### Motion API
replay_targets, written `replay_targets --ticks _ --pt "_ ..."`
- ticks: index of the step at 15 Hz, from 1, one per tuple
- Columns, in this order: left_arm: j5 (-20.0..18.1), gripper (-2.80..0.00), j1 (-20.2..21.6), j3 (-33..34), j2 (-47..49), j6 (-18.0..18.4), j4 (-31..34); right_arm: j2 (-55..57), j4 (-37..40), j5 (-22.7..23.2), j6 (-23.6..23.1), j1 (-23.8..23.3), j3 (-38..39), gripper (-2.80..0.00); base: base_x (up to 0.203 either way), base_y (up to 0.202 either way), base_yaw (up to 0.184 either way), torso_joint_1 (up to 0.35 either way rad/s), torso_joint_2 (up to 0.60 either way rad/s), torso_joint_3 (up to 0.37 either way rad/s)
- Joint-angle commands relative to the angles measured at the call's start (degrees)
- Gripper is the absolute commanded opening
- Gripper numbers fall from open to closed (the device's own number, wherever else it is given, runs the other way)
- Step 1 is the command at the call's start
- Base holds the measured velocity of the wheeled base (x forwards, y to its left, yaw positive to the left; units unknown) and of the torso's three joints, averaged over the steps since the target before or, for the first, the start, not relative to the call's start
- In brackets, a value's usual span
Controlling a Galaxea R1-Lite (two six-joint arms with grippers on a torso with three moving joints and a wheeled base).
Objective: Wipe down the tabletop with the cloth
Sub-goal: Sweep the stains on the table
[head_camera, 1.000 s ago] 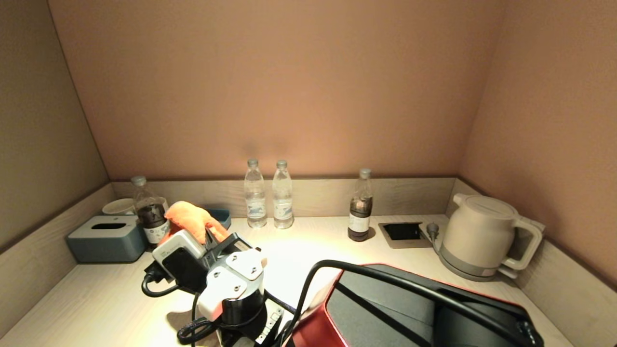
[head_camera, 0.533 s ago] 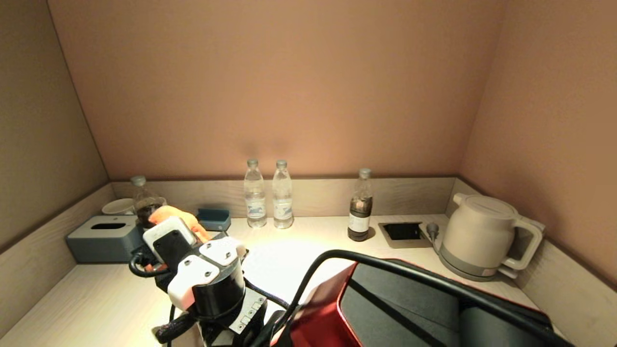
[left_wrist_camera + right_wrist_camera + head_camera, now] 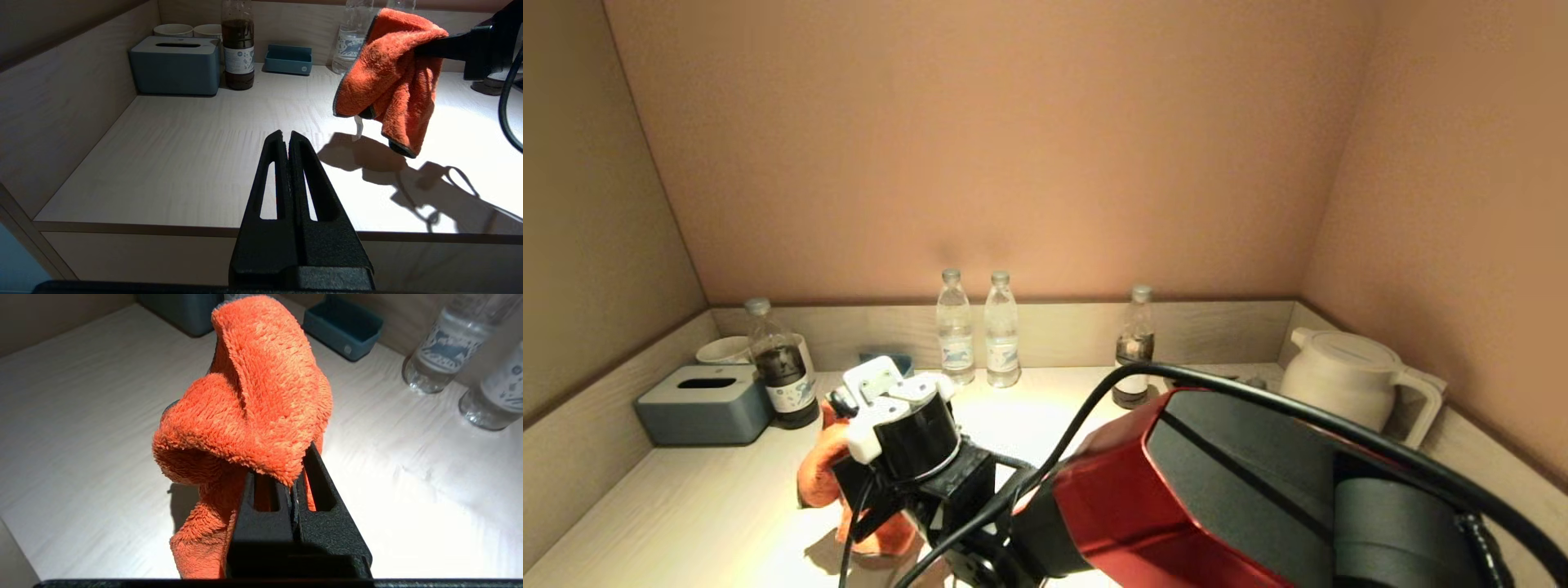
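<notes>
— While you were looking away, the right gripper point(image 3: 292, 486) swung. Half a second ago it had the orange cloth point(image 3: 821, 482) up by the dark bottle point(image 3: 783, 376) near the tissue box point(image 3: 704, 403); now the cloth hangs lower and nearer the front edge, over the left-middle of the tabletop point(image 3: 686, 514).

— Is the cloth on the wood yet?

— No. From the left wrist camera it dangles clear of the surface, with its shadow lying separately on the tabletop point(image 3: 184, 163) below it (the grey hem is the lowest part). The cloth point(image 3: 388, 81) bunches at the top, where the black fingers pinch it, and drapes down from there.

— So the fingers are closed on it?

— Clamped on it, yes. In the right wrist view the two fingers meet with a fold of the cloth point(image 3: 253, 412) between them, and the rest billows over and ahead of the tips.

— And the other arm?

— The left gripper point(image 3: 286, 136) sits at the front edge of the counter, fingers pressed together with nothing in them, well apart from the cloth.

— Anything else shifted?

— The red forearm now fills more of the head view and hides part of the kettle point(image 3: 1347, 376). The two water bottles point(image 3: 978, 331), the blue tray point(image 3: 288, 59) and the cups point(image 3: 192, 30) stand as before along the back wall.
</notes>
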Motion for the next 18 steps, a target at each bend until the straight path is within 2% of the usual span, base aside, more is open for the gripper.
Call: replay_targets --ticks 1,2,3,4,5,7,13,14,15,17,18 --pt "0.0 -2.80 0.0 0.0 0.0 0.0 0.0 -1.5 15.7 18.8 5.7 -1.6 -0.3 -2.80 0.000 0.000 0.000 0.000 0.00 0.000" --pt "0.0 -2.80 0.0 0.0 0.0 0.0 0.0 -1.6 17.0 20.1 4.7 -2.1 -0.9 -2.80 0.000 0.000 0.000 0.000 0.00 0.000" --pt "0.0 -2.80 0.0 0.0 0.0 0.0 0.0 -1.7 20.5 25.7 3.1 -2.9 -1.9 -2.80 0.000 0.000 0.000 0.000 0.00 0.000" --pt "0.0 -2.80 0.0 0.0 0.0 0.0 0.0 -1.8 24.7 33.1 -1.0 -3.9 -2.8 -2.80 0.000 0.000 0.000 0.000 0.00 0.000" --pt "0.0 -2.80 0.0 0.0 0.0 0.0 0.0 -1.9 27.8 36.6 -4.3 -4.7 -3.8 -2.80 0.000 0.000 0.000 0.000 0.00 0.000" --pt "0.0 -2.80 0.0 0.0 0.0 0.0 0.0 -1.4 30.6 43.4 -7.5 -5.4 -6.7 -2.80 0.000 0.000 0.000 0.000 0.00 0.000" --pt "0.0 -2.80 0.0 0.0 0.0 0.0 0.0 1.3 34.4 47.5 -10.5 -5.5 -12.3 -2.80 0.000 0.000 0.000 0.000 0.00 0.000" --pt "0.0 -2.80 0.0 0.0 0.0 0.0 0.0 1.6 35.9 51.6 -13.0 -5.5 -12.8 -2.80 0.000 0.000 0.000 0.000 0.00 0.000" --pt "0.0 -2.80 0.0 0.0 0.0 0.0 0.0 1.8 37.2 53.8 -14.7 -5.6 -13.3 -2.80 0.000 0.000 0.000 0.000 0.00 0.000" --pt "0.0 -2.80 0.0 0.0 0.0 0.0 0.0 2.6 38.0 54.7 -15.4 -5.5 -14.8 -2.80 0.000 0.000 0.000 0.000 0.00 0.000" --pt "0.0 -2.80 0.0 0.0 0.0 0.0 0.0 3.8 39.1 55.3 -15.8 -5.5 -18.0 -2.80 0.000 0.000 0.000 0.000 0.00 0.000"
